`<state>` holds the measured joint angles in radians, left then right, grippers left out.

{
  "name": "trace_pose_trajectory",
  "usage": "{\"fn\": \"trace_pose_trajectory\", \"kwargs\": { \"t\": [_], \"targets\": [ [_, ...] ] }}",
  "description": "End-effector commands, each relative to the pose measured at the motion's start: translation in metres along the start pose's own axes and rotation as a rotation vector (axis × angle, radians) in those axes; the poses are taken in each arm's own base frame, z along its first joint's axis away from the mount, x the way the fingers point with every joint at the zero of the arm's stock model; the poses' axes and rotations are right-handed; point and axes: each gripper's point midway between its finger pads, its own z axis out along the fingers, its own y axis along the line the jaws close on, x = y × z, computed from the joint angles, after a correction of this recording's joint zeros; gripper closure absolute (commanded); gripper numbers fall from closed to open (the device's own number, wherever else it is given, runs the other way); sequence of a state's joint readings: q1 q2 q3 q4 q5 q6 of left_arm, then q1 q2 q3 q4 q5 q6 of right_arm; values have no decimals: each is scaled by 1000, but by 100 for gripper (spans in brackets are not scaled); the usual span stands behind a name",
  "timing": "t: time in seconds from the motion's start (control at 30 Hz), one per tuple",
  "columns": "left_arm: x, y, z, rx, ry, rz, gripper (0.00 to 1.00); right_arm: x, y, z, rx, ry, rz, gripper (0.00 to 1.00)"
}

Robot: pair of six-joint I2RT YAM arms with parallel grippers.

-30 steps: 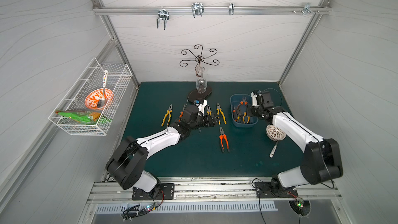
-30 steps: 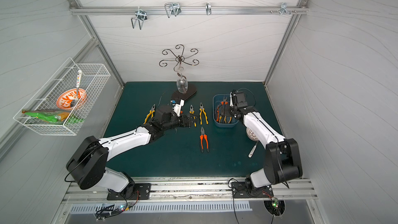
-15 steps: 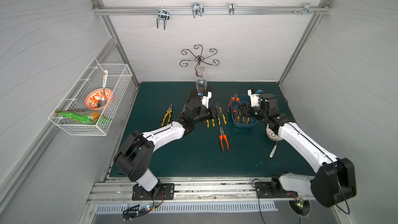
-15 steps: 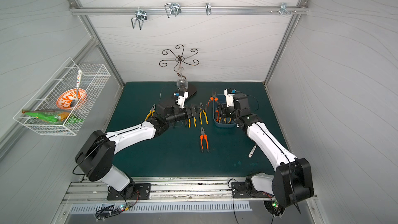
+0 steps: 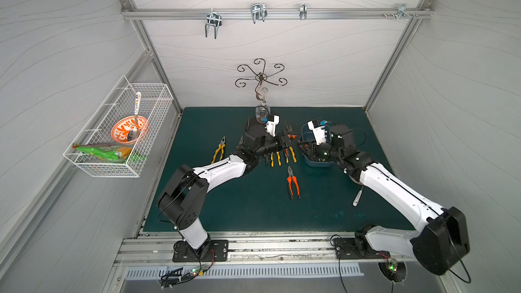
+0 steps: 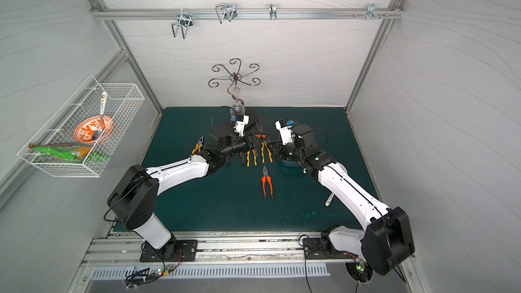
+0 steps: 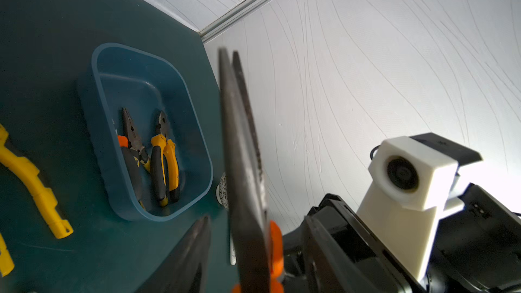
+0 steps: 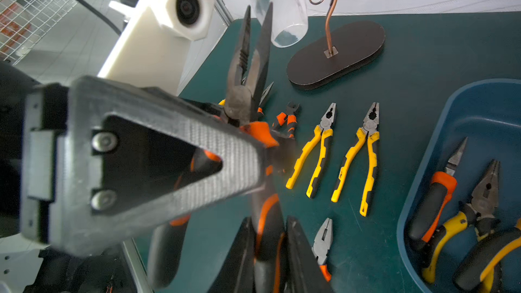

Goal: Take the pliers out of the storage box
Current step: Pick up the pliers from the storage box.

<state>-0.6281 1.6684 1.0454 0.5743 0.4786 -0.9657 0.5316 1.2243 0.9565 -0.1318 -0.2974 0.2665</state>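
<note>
The surface point(image 5: 239, 207) is dark teal; the storage box point(image 7: 95, 125) is blue; pliers point(image 8: 318, 140) carry yellow-and-black or orange-and-black handles; the bowl point(image 5: 121, 133) shows an orange-and-white leaf pattern.

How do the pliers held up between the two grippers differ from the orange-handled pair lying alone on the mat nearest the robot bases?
Jaws: the held pliers have long, thin needle-nose jaws; the lone pliers have short, blunt ones.
Pose: the held pliers are off the mat, handles clamped in the right gripper; the lone pliers lie flat, untouched.
Both have orange-and-black handles and are outside the storage box.
</note>
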Motion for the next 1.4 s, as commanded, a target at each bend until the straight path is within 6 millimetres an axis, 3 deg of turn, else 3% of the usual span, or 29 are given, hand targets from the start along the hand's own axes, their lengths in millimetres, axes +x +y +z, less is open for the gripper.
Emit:
{"fn": "trace_pose_trajectory", "kwargs": {
  "t": [0.0,0.17,0.3,0.47,0.6,0.93,1.0,1.1,1.2,1.27,1.37],
  "targets": [
    [-21,-23,2,59,-59,43,47,-27,21,-16,-48,-84,-64,100],
    [-23,-22,1,49,-69,43,52,-24,18,-16,-30,-78,-67,100],
    [-26,-16,-7,13,-105,51,44,-24,12,-17,-1,-86,-59,100],
    [-28,-17,-12,8,-117,52,46,-22,13,-14,-7,-77,-54,100],
    [-29,-17,-13,11,-121,45,55,-22,12,-13,-7,-75,-51,100],
    [-26,-21,-5,61,-82,1,100,-19,12,-13,-4,-62,-57,100],
    [-26,-21,-6,60,-82,0,100,-19,11,-16,5,-63,-62,87],
    [-27,-15,-10,50,-79,-6,100,-17,12,-21,7,-67,-73,56],
    [-26,-12,-15,43,-69,-8,100,-9,15,-28,2,-54,-91,31],
    [-21,-7,-19,27,-64,-1,100,-1,17,-32,-5,-36,-108,19],
    [-8,3,-25,-6,-29,6,100,14,21,-40,-11,-3,-143,11]
  ]
}}
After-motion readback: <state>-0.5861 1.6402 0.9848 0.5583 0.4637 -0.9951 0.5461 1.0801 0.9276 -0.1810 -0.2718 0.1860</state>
